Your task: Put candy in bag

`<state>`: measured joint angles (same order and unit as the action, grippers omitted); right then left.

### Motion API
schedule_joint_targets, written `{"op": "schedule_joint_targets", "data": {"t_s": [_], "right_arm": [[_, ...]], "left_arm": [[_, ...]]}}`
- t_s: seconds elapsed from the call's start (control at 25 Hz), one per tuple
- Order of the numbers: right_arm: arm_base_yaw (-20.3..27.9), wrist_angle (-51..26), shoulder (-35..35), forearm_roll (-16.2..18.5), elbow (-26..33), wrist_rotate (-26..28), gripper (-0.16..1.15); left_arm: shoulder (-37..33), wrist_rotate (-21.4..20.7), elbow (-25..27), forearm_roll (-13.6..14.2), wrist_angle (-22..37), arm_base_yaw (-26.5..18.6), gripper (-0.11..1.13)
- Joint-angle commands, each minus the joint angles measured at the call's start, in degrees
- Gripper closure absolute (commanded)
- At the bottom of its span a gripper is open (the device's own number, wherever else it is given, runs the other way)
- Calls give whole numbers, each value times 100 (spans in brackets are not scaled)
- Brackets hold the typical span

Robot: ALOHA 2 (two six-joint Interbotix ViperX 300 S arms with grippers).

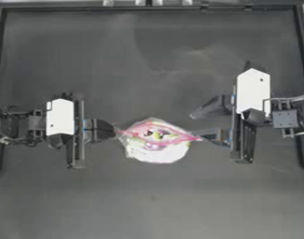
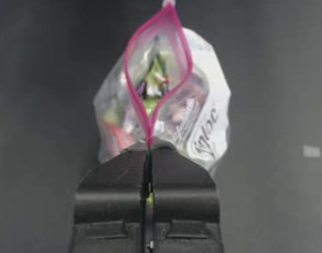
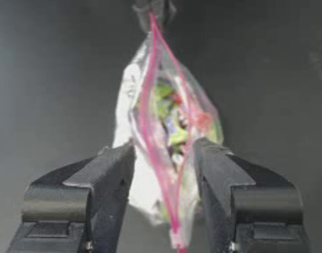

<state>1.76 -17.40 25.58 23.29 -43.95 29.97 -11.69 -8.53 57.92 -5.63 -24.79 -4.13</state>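
Note:
The bag (image 1: 155, 144) stands on the table in mid-table between the two arms, clear plastic with a pink seal strip and colourful sweets inside. Its mouth is spread into a narrow slit. My left gripper (image 1: 117, 132) is shut on the left end of the seal strip; the left wrist view shows the bag (image 2: 190, 113) rising from the closed left gripper (image 2: 149, 146). My right gripper (image 1: 204, 136) is at the bag's right end. In the right wrist view the right gripper (image 3: 164, 148) is open and straddles the bag (image 3: 170, 113). The candy does not show as a separate thing in any view.
Dark bare table (image 1: 148, 200) lies on all sides of the bag. A raised frame (image 1: 148, 8) runs along the table's far edge and sides. A small pale mark (image 2: 311, 150) sits on the table beyond the bag.

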Motion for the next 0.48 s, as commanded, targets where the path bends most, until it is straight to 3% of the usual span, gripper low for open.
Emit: {"op": "schedule_joint_targets", "data": {"t_s": [0.04, 0.16, 0.36, 0.44, 0.48], "right_arm": [[0, 62, 88, -35, 44, 0, 21], [0, 132, 79, -53, 18, 0, 21], [0, 237, 88, -35, -18, 0, 21], [0, 246, 88, -26, -18, -9, 21], [0, 264, 88, -18, -26, -9, 21]], "left_arm": [[-114, -9, -70, 9, -18, 9, 97], [-79, -9, -88, 53, -18, 18, 80], [-62, 18, -123, 88, -18, 62, 20], [-53, 26, -149, 70, -18, 53, -1], [-44, 18, -158, 70, -18, 62, -5]]}}
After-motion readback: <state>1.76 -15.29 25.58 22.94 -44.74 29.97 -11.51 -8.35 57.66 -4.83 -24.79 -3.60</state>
